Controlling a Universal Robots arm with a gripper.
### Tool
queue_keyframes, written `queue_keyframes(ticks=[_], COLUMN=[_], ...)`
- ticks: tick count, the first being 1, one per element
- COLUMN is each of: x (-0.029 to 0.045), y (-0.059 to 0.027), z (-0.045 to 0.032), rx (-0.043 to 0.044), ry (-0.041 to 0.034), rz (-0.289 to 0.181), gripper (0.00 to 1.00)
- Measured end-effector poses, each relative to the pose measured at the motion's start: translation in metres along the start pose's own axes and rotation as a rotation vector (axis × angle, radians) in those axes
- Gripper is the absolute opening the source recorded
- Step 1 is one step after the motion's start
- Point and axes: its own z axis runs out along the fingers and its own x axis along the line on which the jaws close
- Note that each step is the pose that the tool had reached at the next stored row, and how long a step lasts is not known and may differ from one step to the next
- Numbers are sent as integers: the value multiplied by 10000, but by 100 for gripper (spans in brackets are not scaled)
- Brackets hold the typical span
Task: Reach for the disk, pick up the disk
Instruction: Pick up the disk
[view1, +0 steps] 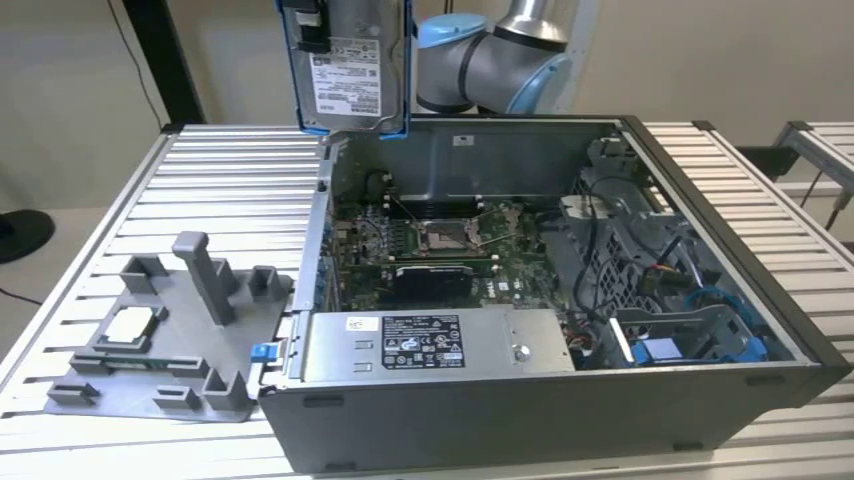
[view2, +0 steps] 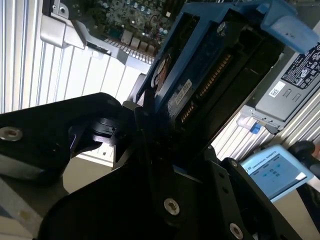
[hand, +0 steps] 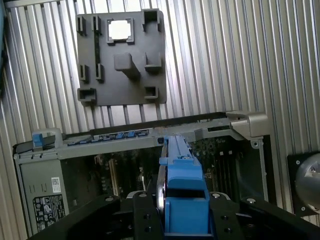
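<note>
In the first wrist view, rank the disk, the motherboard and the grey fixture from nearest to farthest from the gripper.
1. The disk: clamped in the gripper, above the open case.
2. The motherboard: inside the case, beneath the disk.
3. The grey fixture: on the slatted table, outside the case.

The arm stands raised with its grey-and-blue joints folded, the black gripper pointing down, jaws closed tight on the disk edge-on between them.
</note>
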Motion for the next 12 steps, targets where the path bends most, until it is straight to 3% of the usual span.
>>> queue_keyframes(ticks=[12], x=[-54], y=[-320], z=[-6], rx=[0], ry=[0], rz=[0], gripper=[0])
